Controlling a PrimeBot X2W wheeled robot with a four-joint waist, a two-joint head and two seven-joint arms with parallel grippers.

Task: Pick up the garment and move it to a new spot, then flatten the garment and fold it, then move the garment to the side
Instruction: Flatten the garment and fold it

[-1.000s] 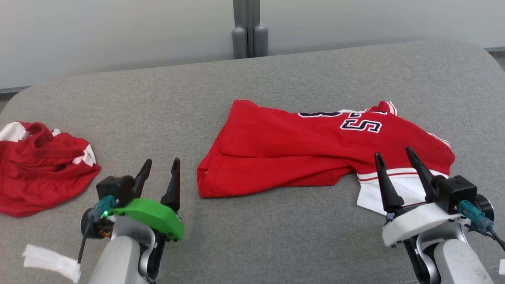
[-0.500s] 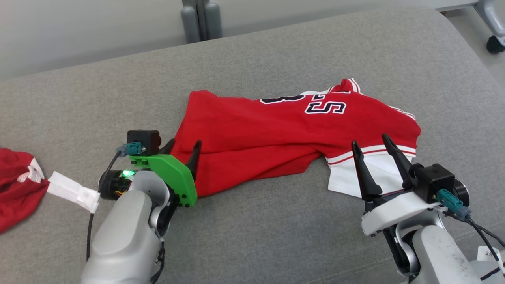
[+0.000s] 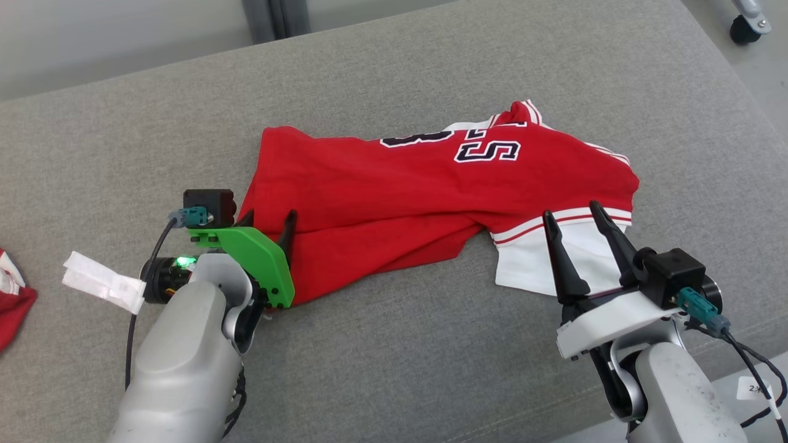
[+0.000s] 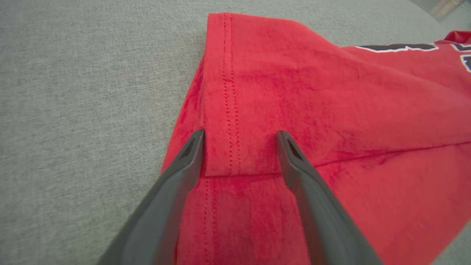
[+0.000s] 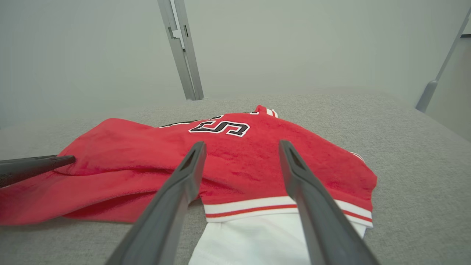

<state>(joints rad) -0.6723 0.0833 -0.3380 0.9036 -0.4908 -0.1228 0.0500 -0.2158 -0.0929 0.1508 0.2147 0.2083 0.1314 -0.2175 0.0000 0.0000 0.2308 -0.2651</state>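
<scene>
Grey fabric covers the tabletop (image 3: 394,369), where the red jersey (image 3: 394,197) lies rumpled across mid-frame, its white panel (image 3: 535,267) at lower right. The left end effector (image 3: 269,216), jaws wide, straddles the stitched hem (image 4: 230,92) at the jersey's left edge. The right end effector (image 3: 570,210), equally wide, hovers over the white panel, holding nothing.

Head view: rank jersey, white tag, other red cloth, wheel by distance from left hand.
1. Jersey: hem at the left hand.
2. White tag: left, beside the wrist.
3. Red cloth: far left edge.
4. Wheel: top right corner.
</scene>
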